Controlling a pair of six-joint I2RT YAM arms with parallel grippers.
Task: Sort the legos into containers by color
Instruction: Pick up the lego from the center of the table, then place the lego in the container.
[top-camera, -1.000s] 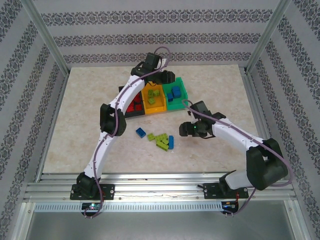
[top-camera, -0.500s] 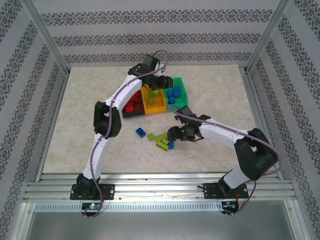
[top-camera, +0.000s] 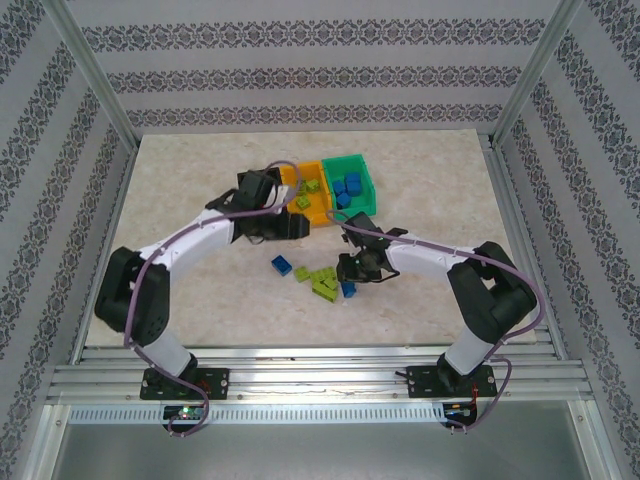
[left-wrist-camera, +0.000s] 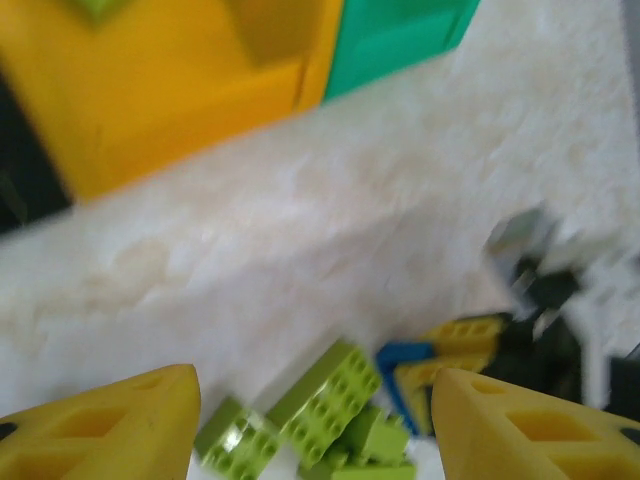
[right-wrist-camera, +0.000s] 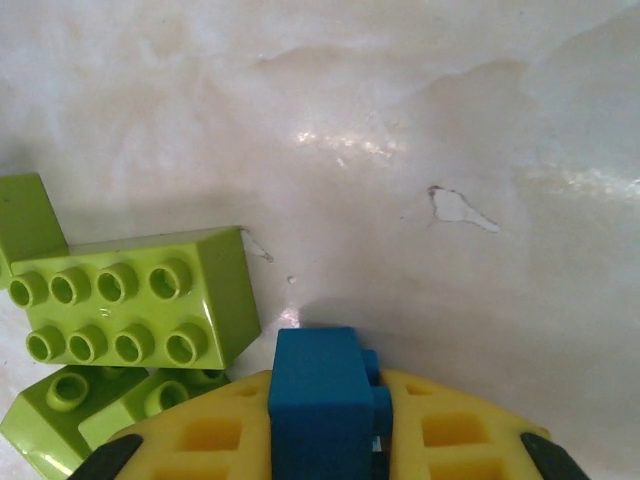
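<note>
My right gripper is shut on a blue lego standing on the table at the right edge of the loose pile. Lime legos lie just to its left. Another blue lego lies apart, left of the pile. My left gripper is open and hangs above the table between the containers and the pile, with lime legos below its fingers. The orange-yellow container holds lime legos and the green container holds blue ones. My left arm hides most of the black container.
The containers sit at the back middle of the marble-patterned table. Aluminium frame posts and patterned walls close in the sides and back. Both arms meet close together around the pile, the right gripper a short way from the left gripper.
My left arm has swung back from over the containers toward the pile. My right gripper moved left to the pile and shut on the blue lego.
</note>
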